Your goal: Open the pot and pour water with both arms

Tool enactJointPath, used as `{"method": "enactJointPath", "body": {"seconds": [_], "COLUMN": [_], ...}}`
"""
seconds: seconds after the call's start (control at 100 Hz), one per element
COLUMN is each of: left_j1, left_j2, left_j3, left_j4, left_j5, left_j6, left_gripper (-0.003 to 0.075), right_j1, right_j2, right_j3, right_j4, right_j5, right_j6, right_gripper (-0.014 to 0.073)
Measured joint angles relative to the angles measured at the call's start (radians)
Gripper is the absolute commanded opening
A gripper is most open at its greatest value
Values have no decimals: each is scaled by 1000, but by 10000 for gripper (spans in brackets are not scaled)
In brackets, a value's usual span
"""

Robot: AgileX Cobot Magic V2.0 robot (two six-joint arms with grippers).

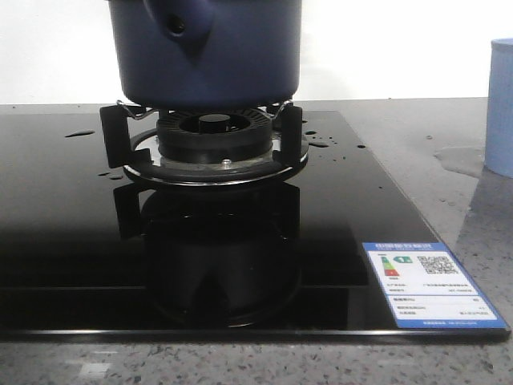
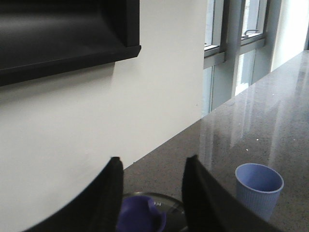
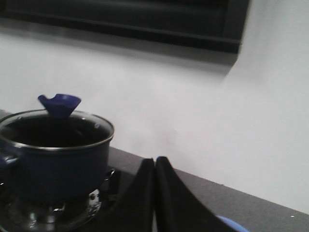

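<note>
The dark navy-blue pot [image 1: 204, 48] stands on the gas burner [image 1: 210, 140], its handle stub with a round hole [image 1: 178, 26] facing me. In the right wrist view the pot [image 3: 55, 154] carries a glass lid with a blue knob [image 3: 60, 104]. My left gripper [image 2: 152, 166] is open above the lid, its fingers on either side of the blue knob [image 2: 141, 215], not touching it. My right gripper [image 3: 154, 162] is shut and empty, off to the pot's side. Neither gripper shows in the front view.
A pale light-blue cup [image 1: 501, 108] stands on the grey counter at the right, also in the left wrist view [image 2: 258, 189]. The black glass hob [image 1: 72, 241] has water drops and a label [image 1: 433, 285] at its front right corner. A white wall is behind.
</note>
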Motion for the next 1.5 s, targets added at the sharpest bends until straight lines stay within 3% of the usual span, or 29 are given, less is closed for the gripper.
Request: {"method": "enactJointPath", "body": {"seconds": [0.2, 0.38, 0.57, 0.78, 1.5], "left_j1": [48, 52, 52, 52, 52], "left_j2": [-271, -520, -689, -755, -755], "left_j3": [296, 576, 774, 839, 841], "left_j4": [21, 23, 19, 6, 2], "left_j5": [-120, -293, -337, -341, -345], "left_j6": [-23, -23, -24, -24, -25], "left_gripper": [-19, -19, -19, -19, -19], "right_j1": [20, 22, 22, 22, 22], "right_j2": [-63, -88, -90, -90, -90], "right_j3": [114, 180, 200, 200, 200], "right_j4": [0, -2, -6, -10, -10], "right_j5": [42, 103, 181, 217, 219], "right_j6": [0, 24, 32, 33, 34], "right_gripper": [-71, -71, -71, -71, -71]}}
